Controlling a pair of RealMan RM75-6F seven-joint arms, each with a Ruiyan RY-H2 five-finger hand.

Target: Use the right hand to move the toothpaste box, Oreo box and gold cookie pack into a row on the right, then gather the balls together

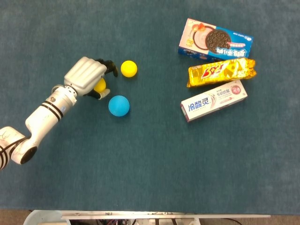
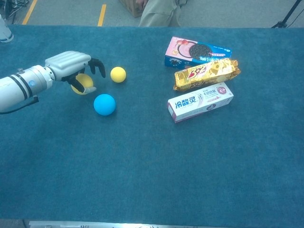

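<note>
Left arm: enters from the lower left of the head view, white segmented casing with dark bands near the wrist, forearm angled up and to the right across the table. Left hand (image 1: pixel 86 77): pale grey back plate facing upward, palm down, dark fingers (image 1: pixel 110 67) curled forward and downward. Hand is cupped over and holding a yellow ball (image 2: pixel 81 83), which shows beneath the palm in the chest view; the thumb wraps under it. Wrist roughly in line with the forearm. Right arm and hand: not seen in either view.
</note>
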